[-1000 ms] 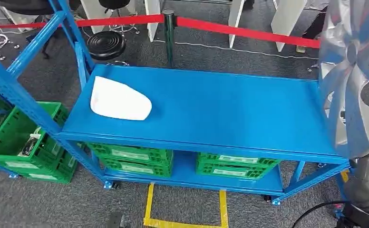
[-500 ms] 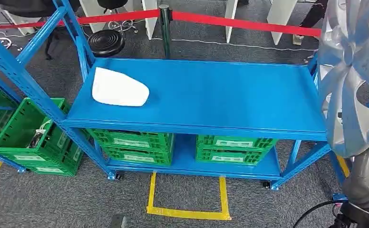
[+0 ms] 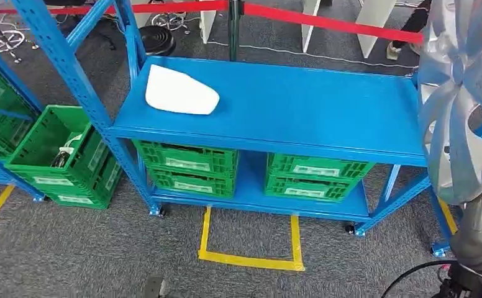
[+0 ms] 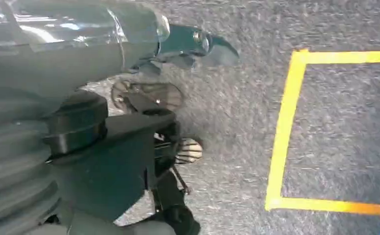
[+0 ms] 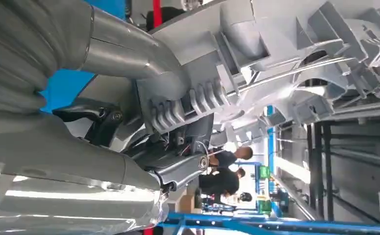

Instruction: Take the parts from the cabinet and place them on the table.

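Holding a silver wheel cover (image 3: 462, 93) up at the right of the head view, the right robot hand (image 5: 178, 122) grips its ribbed back. A white part (image 3: 181, 91) lies on the blue desk (image 3: 325, 112). The left robot hand (image 4: 129, 161) hangs over carpet, fingers stretched out open, holding nothing.

A part (image 3: 181, 91) lies on the table (image 3: 325, 112) at its left; crates (image 3: 251, 171) sit beneath.

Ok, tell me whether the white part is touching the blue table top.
Touching. The head view shows the white part lying flat on the blue table top, with no gap beneath it.
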`<state>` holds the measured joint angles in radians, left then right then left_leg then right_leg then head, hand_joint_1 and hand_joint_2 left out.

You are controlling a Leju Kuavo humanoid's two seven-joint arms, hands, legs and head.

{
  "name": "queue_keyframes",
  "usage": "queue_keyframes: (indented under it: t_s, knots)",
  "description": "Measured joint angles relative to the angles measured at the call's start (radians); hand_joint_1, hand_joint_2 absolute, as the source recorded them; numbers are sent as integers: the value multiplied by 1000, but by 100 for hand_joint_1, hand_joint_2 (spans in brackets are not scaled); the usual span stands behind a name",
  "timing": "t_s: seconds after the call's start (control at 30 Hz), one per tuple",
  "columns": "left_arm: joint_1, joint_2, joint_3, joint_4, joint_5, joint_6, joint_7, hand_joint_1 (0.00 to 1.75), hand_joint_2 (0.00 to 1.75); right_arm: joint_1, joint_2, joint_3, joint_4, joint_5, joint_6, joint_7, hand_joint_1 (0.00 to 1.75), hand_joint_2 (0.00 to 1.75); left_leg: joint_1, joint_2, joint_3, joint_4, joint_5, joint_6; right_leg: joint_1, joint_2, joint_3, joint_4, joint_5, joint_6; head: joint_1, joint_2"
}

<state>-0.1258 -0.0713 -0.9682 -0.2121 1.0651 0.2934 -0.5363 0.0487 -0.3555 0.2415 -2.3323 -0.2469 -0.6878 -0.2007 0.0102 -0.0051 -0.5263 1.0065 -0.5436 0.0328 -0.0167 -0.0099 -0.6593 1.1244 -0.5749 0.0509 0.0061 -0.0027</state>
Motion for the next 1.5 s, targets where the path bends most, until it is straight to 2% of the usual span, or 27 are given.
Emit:
queue_keyframes:
  t_s: [0.07, 0.13, 0.23, 0.3, 0.4, 0.43, 0.47, 0.53, 0.57, 0.6, 0.63, 0.7, 0.73, 0.8, 0.87, 0.93, 0.97, 1.0, 1.07, 1.1, 1.13, 1.2, 1.27, 1.3, 1.33, 1.43, 1.5]
  knots:
    - [0, -2, 0, 0, 0, 0, 5, 0, 175, 0, -3, 0, 1, -12, 0, 2, 171, 175, -8, 0, -32, 2, 25, 4, 1, 1, -14, 135, -88, 2, 4, 0]
    - [0, -3, 0, 0, -1, 3, 11, 0, 175, -1, -4, -1, 1, -26, 3, 2, 171, 175, -20, 1, -66, 2, 51, 8, 2, 1, 4, 185, -60, -8, 7, 0]
    - [-1, -5, 0, 0, -6, 4, 13, 0, 175, -2, -5, -3, 2, -28, 4, 2, 171, 175, -32, 2, -105, 3, 86, 10, 20, 5, 142, 9, 32, -42, 8, 0]
    - [-2, -10, 0, -1, -11, 6, 16, 0, 175, -8, -8, -8, 2, -28, 5, 2, 171, 175, -39, 5, -115, 5, 105, 4, 30, 6, 255, -170, -8, -65, 7, 0]
    - [0, -11, -1, -1, -14, 10, 24, 0, 175, -13, -10, -16, 1, -29, 8, 1, 171, 175, -34, 11, -130, 0, 139, -11, 38, 7, 233, -180, 4, -67, 6, 0]
    - [1, -10, -1, -1, -14, 12, 26, 0, 175, -14, -10, -16, 3, -35, 8, 1, 171, 175, -34, 11, -142, 6, 128, -14, 24, -3, 227, -192, 24, -71, 9, 0]
    - [2, -10, -2, -1, -14, 13, 27, 0, 175, -15, -10, -16, 5, -38, 8, 1, 171, 175, -34, 8, -150, 18, 91, -24, 26, -1, 218, -192, 35, -73, 4, 0]
    - [2, -8, -2, 0, -15, 13, 30, 0, 175, -12, -9, -18, 8, -41, 7, 1, 171, 175, -19, 5, -180, 148, -51, -39, 26, -2, 179, -189, 61, -80, -2, 0]
    - [2, -7, -2, 0, -16, 14, 31, 0, 175, -12, -8, -18, 10, -43, 7, 1, 171, 175, -17, 4, -194, 226, -95, -45, 25, -3, 160, -185, 74, -80, -3, 0]
    - [2, -6, -2, 0, -17, 14, 32, 0, 175, -13, -9, -17, 11, -43, 8, 1, 171, 175, -14, 4, -201, 283, -101, -50, 25, -4, 140, -178, 84, -79, -3, 0]
    - [1, -6, -2, 0, -17, 15, 33, 0, 175, -13, -8, -17, 12, -43, 8, 1, 171, 175, -11, 4, -193, 306, -71, -55, 24, -5, 120, -171, 94, -76, -5, 0]
    - [1, -6, -2, 0, -18, 18, 35, 0, 175, -13, -8, -16, 16, -43, 8, 1, 171, 175, -6, 4, -124, 255, 17, -58, 22, -6, 77, -148, 108, -69, -5, 0]
    - [0, -6, -2, 0, -18, 18, 37, 0, 175, -13, -8, -16, 16, -44, 8, 1, 171, 175, -4, 5, -63, 186, 40, -57, 21, -6, 57, -134, 113, -65, -5, 0]
    - [-3, -5, -2, 0, -18, 20, 37, 0, 175, -13, -8, -18, 15, -43, 8, 1, 171, 175, -8, 4, 55, 23, -31, -51, 22, -6, 35, -109, 120, -54, -10, 0]
    - [-6, -5, -2, 0, -20, 21, 39, 0, 175, -17, -9, -18, 16, -45, 10, 2, 171, 175, -12, 2, 58, -11, -48, -37, 19, -8, 26, -106, 137, -41, -8, 0]
    - [-2, -6, -2, 0, -21, 22, 43, 0, 175, -20, -10, -16, 16, -44, 12, 1, 171, 175, -11, 2, 42, -18, -28, -14, 18, -7, 18, -110, 156, -29, -11, 0]
    - [-3, -6, -2, 0, -21, 24, 44, 0, 175, -18, -10, -16, 16, -45, 12, 1, 171, 175, -8, 5, 35, -18, -16, -4, 15, -2, 10, -99, 122, -21, -11, 0]
    - [-3, -6, -2, 0, -23, 26, 46, 0, 175, -19, -10, -16, 17, -45, 13, 1, 171, 175, -8, 5, 20, -18, -4, 5, 13, 0, -1, -59, 56, -13, -4, 0]
    - [-4, -8, -2, 0, -27, 31, 49, 0, 175, -23, -10, -15, 17, -38, 15, 1, 171, 175, -11, 5, -7, -17, 20, 9, 8, 1, -23, 74, -54, -4, -2, 0]
    - [-4, -8, -2, 0, -29, 32, 51, 0, 175, -26, -10, -14, 17, -28, 15, 1, 171, 175, -13, 5, -24, -16, 32, 9, 8, 1, -30, 144, -85, -2, -1, 0]
    - [-4, -8, -2, 0, -30, 34, 51, 0, 175, -29, -10, -12, 18, -17, 15, 2, 171, 175, -14, 6, -41, -14, 44, 9, 8, 1, -28, 189, -84, -2, -1, 0]
    - [-4, -8, -2, 0, -32, 38, 52, 0, 175, -35, -10, -5, 18, -2, 14, 2, 171, 175, -16, 8, -72, -9, 65, 6, 8, 2, 25, 153, -15, -6, 0, 0]
    - [-6, -9, -3, 0, -38, 40, 61, 0, 175, -43, -10, 2, 18, 0, 10, 3, 171, 175, -18, 10, -93, -8, 84, 1, 8, 5, 147, -17, 34, -16, 0, 0]
    - [-8, -9, -3, -1, -39, 42, 63, 0, 175, -48, -10, 6, 18, -1, 7, 6, 171, 175, -22, 10, -98, -7, 91, -4, 11, 10, 216, -112, 20, -22, 0, 0]
    - [-9, -10, -4, -2, -40, 43, 65, 0, 175, -51, -10, 8, 18, -1, 6, 8, 171, 175, -24, 13, -102, -5, 101, -9, 12, 11, 250, -181, 5, -31, -1, 0]
    - [-8, -8, -4, -3, -42, 48, 68, 0, 175, -50, -9, 13, 21, -1, 4, 9, 171, 175, -21, 20, -119, -12, 136, -26, 19, 12, 226, -183, 21, -45, -5, 0]
    - [-7, -7, -4, -3, -42, 48, 68, 0, 175, -50, -8, 17, 27, 0, 3, 10, 171, 175, -18, 14, -139, 21, 64, -40, 11, 3, 205, -190, 46, -63, -10, 0]
